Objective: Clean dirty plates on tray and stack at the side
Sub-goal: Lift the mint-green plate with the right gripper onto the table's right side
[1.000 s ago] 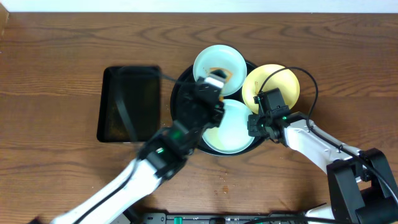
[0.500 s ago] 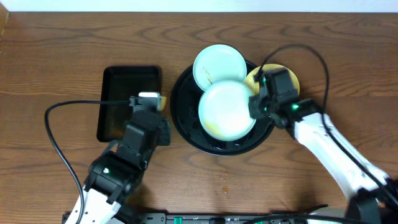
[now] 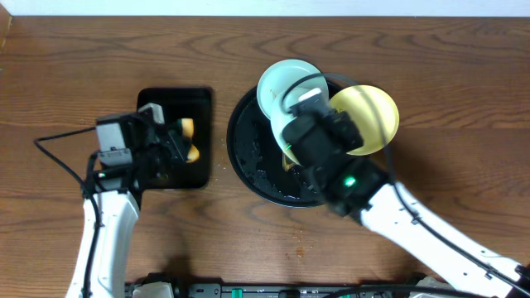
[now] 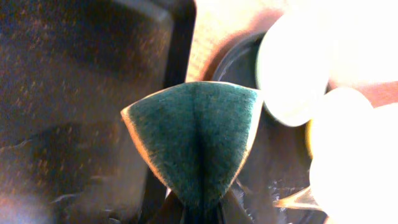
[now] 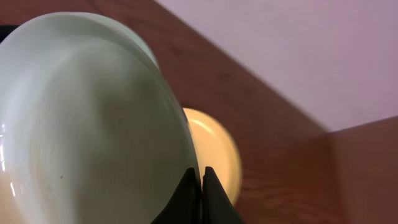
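right claw [image 5: 200, 185] pinches a mint plate [image 5: 81, 124] by its rim over the round tray [image 3: 248, 161], left claw [image 4: 203, 210] clamps the sponge [image 4: 196, 140]; next i'd let it go in the rectangular tray and carry the plate off to the right.

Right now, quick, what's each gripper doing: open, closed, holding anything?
Left gripper: shut on the sponge, which is pinched into a fold.
Right gripper: shut on the rim of a mint plate.

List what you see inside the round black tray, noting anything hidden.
A mint plate overlaps its far rim, a yellow plate its right. The right arm, gripping another plate, hides the tray's middle.
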`<state>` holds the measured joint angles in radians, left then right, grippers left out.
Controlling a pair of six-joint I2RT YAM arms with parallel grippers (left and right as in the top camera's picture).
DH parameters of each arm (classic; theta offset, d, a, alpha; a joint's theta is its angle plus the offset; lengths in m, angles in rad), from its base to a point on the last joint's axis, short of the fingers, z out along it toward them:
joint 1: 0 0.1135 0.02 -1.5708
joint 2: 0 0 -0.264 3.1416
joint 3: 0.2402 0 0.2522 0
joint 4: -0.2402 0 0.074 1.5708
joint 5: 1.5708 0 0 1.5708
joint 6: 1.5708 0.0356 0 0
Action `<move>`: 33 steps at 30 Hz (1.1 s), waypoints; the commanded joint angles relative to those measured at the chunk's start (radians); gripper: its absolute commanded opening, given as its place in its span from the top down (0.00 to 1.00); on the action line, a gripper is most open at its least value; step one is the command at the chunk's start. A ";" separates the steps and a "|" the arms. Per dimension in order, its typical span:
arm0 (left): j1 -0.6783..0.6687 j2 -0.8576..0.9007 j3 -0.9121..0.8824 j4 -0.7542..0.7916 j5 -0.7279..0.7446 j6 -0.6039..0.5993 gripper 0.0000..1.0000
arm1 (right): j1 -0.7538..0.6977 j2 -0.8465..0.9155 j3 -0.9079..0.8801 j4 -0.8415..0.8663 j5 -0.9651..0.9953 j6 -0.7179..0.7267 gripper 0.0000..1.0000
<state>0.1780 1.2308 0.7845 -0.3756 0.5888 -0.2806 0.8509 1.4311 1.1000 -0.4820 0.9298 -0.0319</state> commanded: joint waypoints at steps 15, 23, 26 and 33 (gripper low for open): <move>0.058 0.127 0.032 0.147 0.301 0.024 0.88 | -0.067 0.050 0.036 0.014 -0.211 0.099 0.99; 0.057 0.127 0.032 0.148 0.275 -0.006 0.92 | -0.752 -0.076 0.058 -0.042 -0.923 0.131 0.99; 0.056 0.127 0.032 0.146 0.269 -0.005 0.92 | -1.063 -0.021 0.058 -0.019 -1.101 0.207 0.99; 0.056 0.127 0.032 0.146 0.256 -0.005 0.92 | -1.457 0.221 0.058 0.121 -1.252 0.251 0.99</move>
<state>0.2302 1.3579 0.7879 -0.2298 0.8474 -0.2882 -0.5240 1.5627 1.1522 -0.4011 -0.2001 0.1822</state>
